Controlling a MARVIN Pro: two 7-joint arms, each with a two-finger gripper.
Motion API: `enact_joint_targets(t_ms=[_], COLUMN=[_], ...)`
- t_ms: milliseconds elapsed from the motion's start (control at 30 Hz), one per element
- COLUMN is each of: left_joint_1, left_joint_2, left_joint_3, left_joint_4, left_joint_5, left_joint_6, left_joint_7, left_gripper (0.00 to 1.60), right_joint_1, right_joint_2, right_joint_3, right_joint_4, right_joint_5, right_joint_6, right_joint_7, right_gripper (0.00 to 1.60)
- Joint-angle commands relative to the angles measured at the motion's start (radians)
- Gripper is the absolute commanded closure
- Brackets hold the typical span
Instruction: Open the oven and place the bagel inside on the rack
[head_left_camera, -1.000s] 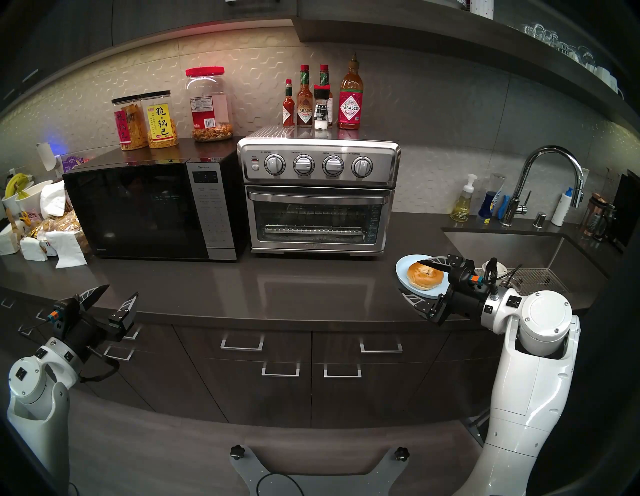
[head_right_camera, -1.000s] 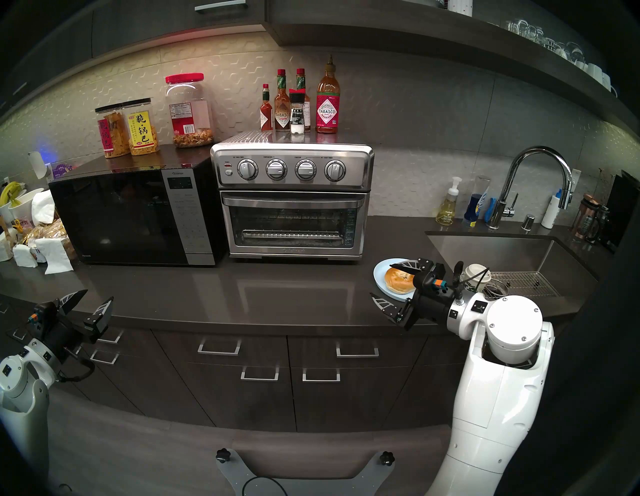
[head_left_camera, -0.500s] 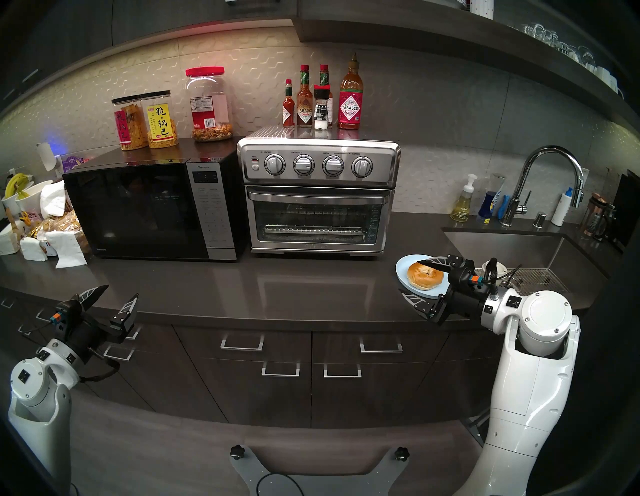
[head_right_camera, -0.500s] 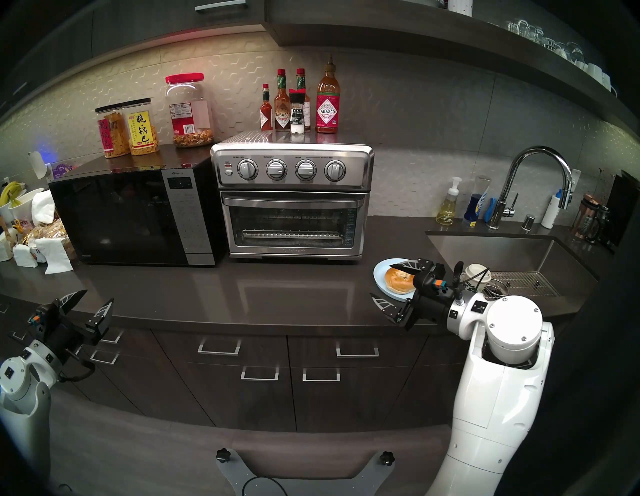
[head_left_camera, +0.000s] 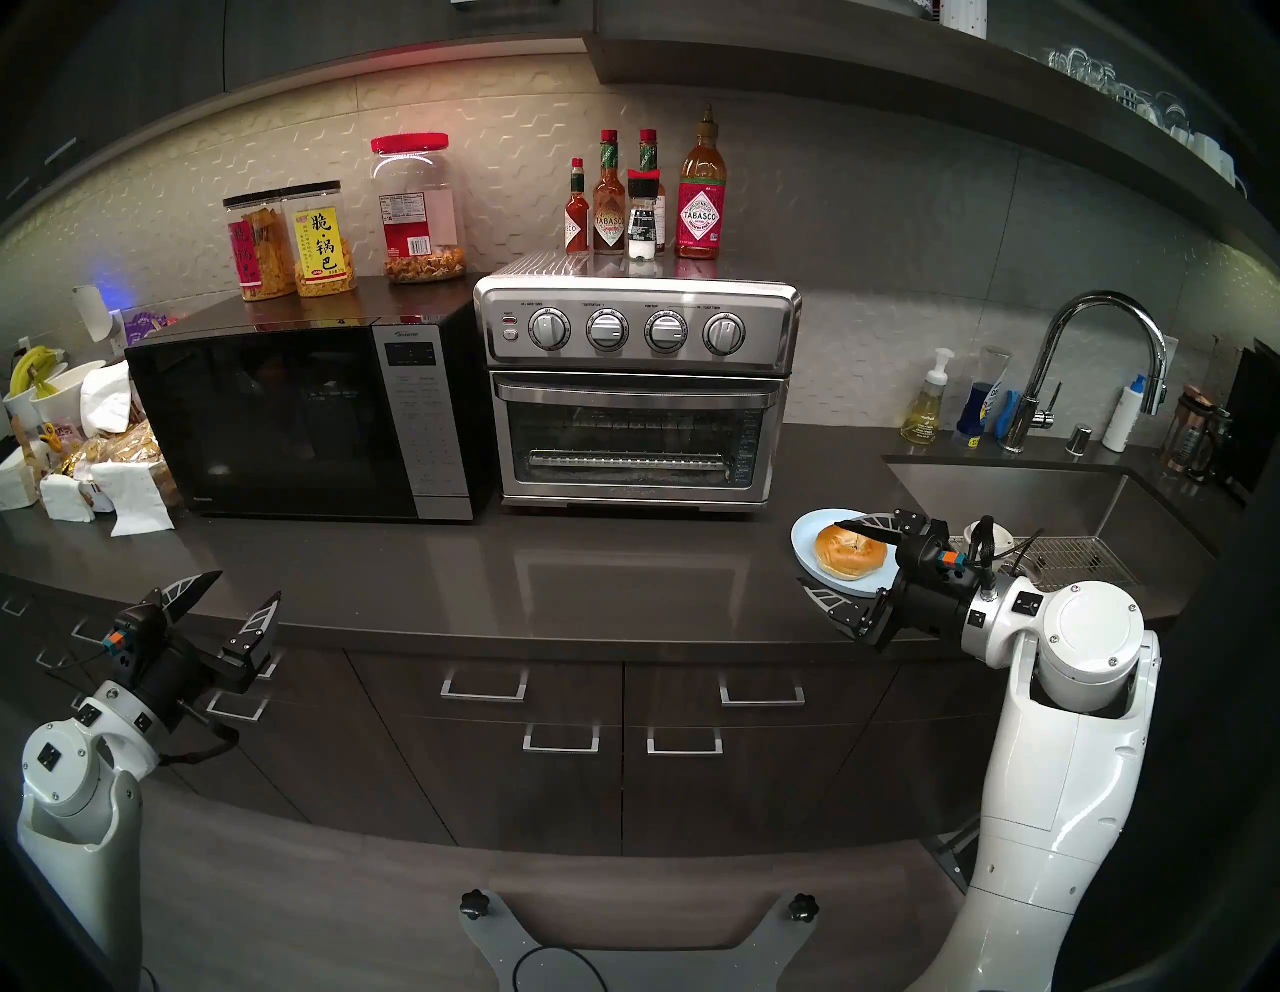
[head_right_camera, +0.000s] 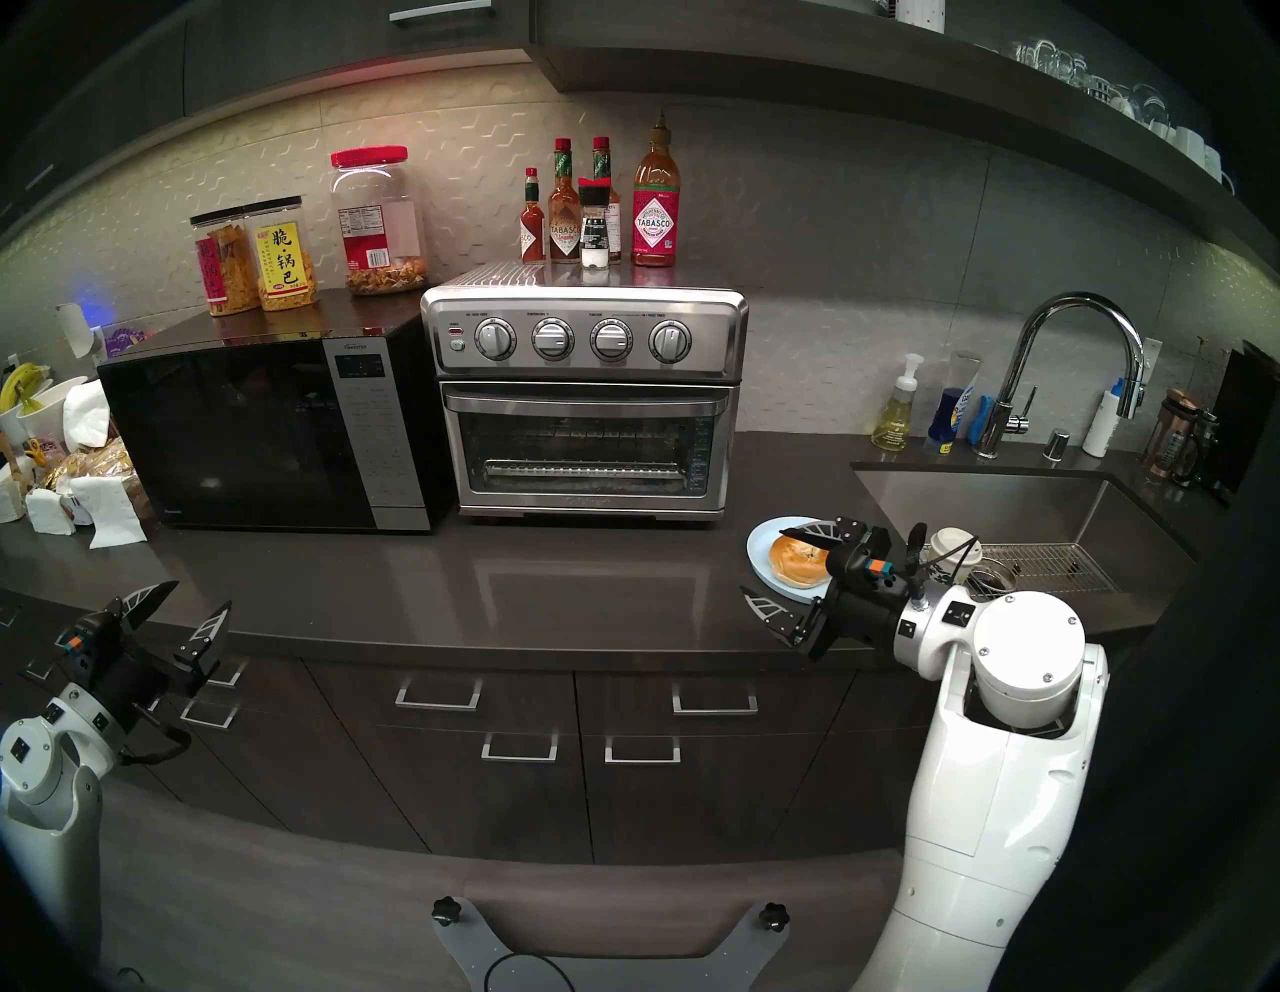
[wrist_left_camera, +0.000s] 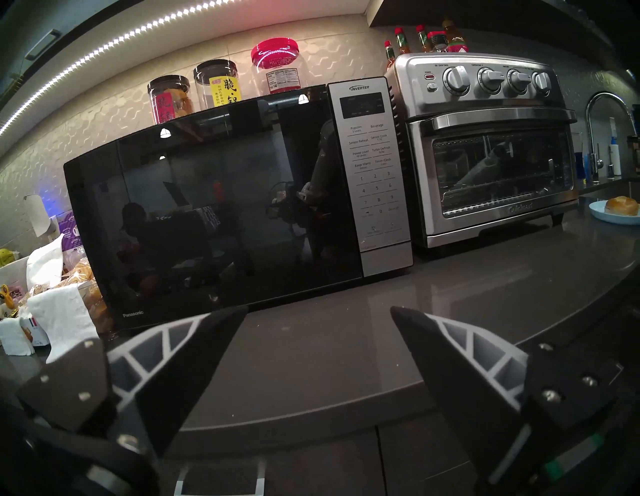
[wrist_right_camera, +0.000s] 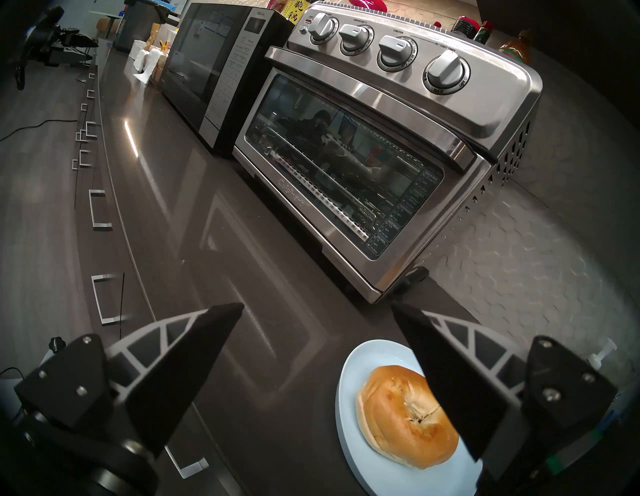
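The right gripper hangs spread wide by the plate, one finger above the bagel and the other off the plate's near rim, gripping nothing. The bagel lies on the plate, right of the oven and well apart from it. The left gripper is also spread and empty at the counter's near edge, in front of the microwave. The oven door is shut, with the rack visible through the glass. Judging from this, opening has not begun; the next move calls for a gripper to hook the bar handle along the door's top and pull it down.
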Motion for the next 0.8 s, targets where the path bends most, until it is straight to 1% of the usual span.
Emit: enact_joint_targets(t_ms=[0,133,233,400,467,767], left_joint_1=[-0.005,-0.009,-0.013,-0.02,-0.023,-0.039], left_joint_2=[0.006,-0.001,-0.004,-0.009,-0.012,-0.008], left_joint_3=[-0.017,-0.016,-0.012,-0.004,-0.003,0.0], left_joint_4=[-0.004,-0.005,0.0,0.015,0.02,0.057], left_joint_5=[-0.019,-0.015,-0.004,0.027,0.029,0.059], left_joint_6=[-0.004,-0.005,-0.025,-0.073,-0.083,-0.155], left_joint_7=[-0.016,-0.014,-0.014,-0.012,-0.015,-0.043], left_gripper=[0.0,0.0,0.0,0.0,0.0,0.0], right_joint_1=[0.007,0.007,0.007,0.007,0.007,0.007], right_joint_2=[-0.001,-0.001,-0.001,-0.001,-0.001,-0.001], right_joint_3=[-0.001,-0.001,-0.001,-0.001,-0.001,-0.001], right_joint_4=[-0.014,-0.014,-0.014,-0.014,-0.014,-0.014], right_joint_5=[0.005,0.005,0.005,0.005,0.005,0.005], right_joint_6=[0.0,0.0,0.0,0.0,0.0,0.0], right_joint_7=[0.0,0.0,0.0,-0.001,-0.001,-0.001], right_gripper=[0.0,0.0,0.0,0.0,0.0,0.0])
